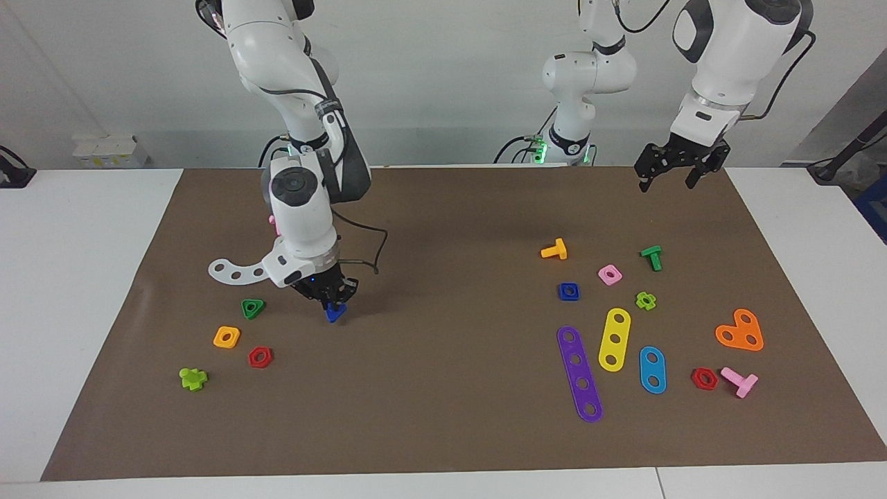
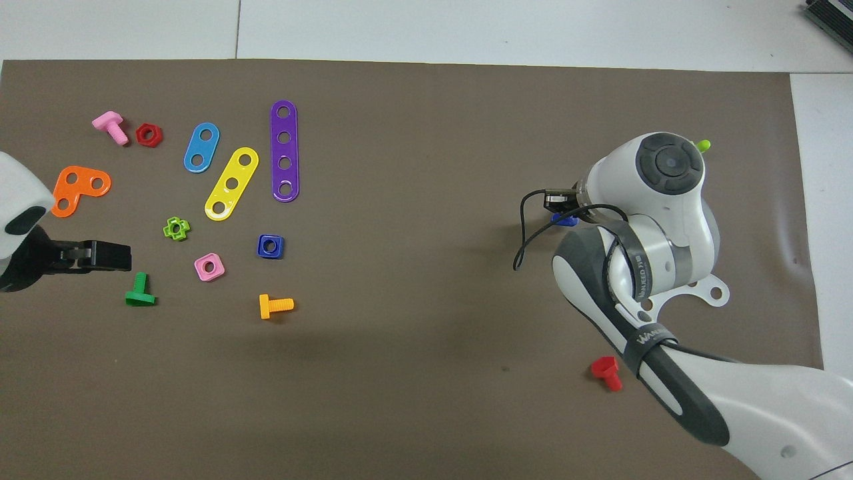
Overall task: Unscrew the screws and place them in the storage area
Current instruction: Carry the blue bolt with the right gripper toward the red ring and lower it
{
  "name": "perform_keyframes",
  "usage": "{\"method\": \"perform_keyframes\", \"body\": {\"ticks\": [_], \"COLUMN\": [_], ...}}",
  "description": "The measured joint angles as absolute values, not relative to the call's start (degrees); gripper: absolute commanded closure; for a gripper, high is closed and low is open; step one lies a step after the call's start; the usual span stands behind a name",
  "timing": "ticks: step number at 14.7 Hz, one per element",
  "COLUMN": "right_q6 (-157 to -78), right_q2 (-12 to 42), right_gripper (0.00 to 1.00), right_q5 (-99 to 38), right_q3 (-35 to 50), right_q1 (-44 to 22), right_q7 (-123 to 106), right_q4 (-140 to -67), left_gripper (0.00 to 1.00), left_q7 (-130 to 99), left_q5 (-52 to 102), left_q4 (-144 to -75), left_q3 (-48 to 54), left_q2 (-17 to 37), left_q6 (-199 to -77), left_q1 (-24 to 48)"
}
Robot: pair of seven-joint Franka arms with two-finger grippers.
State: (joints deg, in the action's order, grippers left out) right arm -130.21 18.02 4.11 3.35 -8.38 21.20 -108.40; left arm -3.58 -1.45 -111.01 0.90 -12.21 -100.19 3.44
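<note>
My right gripper [image 1: 331,299] is shut on the royal-blue bolt [image 1: 335,314], triangular head down, just over the brown mat [image 1: 450,333]. It hangs beside the green triangular nut [image 1: 253,308] and the white curved plate [image 1: 232,270]. In the overhead view only a bit of the blue bolt [image 2: 564,219] shows under the right wrist. My left gripper [image 1: 671,181] is open and empty in the air high over the mat near the green bolt, at the left arm's end; it also shows in the overhead view [image 2: 100,256].
Near the right gripper lie an orange square nut [image 1: 226,337], a red hex nut [image 1: 260,357] and a lime bolt [image 1: 193,378]. At the left arm's end lie a blue square nut [image 1: 568,292], an orange bolt [image 1: 554,250], a green bolt [image 1: 652,257] and several coloured plates.
</note>
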Motion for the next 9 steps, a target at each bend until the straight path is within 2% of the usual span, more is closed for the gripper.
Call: {"method": "perform_keyframes", "body": {"ticks": [8, 9], "right_q6": [-133.94, -134.09], "right_q2": [18.14, 18.14], "right_gripper": [1.00, 0.72], "right_q5": [3.90, 3.90], "right_q3": [3.34, 3.34], "right_q1": [-5.24, -4.90], "right_q7": [20.57, 20.36], "right_q4": [-111.98, -112.08], "left_gripper": [0.00, 0.00], "left_q7": [-2.17, -2.16], "left_q5": [0.46, 0.47], "left_q4": [-110.98, -110.73], "left_q3": [0.84, 0.81], "left_q2": [-12.21, -12.20], "left_q6": [-100.19, -100.08], "left_q1": [3.53, 3.53]}}
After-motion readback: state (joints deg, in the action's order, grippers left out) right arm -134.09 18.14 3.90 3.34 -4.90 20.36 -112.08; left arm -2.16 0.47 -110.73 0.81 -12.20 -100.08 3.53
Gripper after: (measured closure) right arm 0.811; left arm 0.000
